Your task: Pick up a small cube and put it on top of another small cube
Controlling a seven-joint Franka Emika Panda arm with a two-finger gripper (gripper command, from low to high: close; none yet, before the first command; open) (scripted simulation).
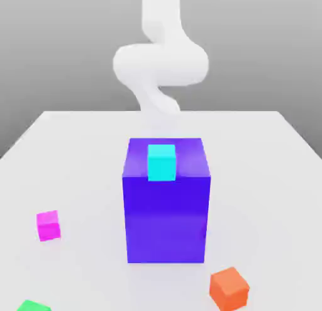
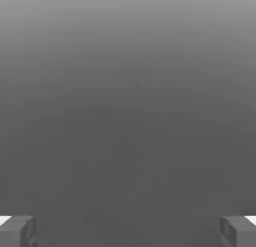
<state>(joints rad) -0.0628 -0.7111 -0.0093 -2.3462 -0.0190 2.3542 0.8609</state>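
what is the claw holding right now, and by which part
Nothing. The claw is open, with bare grey surface between its fingertips; the small magenta-pink cube sits untouched on the white table.

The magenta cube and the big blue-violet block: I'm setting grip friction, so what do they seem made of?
Magenta cube: plain matte solid, like painted foam or plastic; flat colour, no highlights. Blue-violet block: smoother, slightly glossy plastic look; a soft sheen varies across its front face. Being rendered, neither material is certain.

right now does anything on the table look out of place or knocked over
Nothing is spilled, tipped or damaged. One thing stands out: the cyan cube sits on top of the big blue-violet block, while the magenta cube, orange cube and green cube lie scattered on the table.
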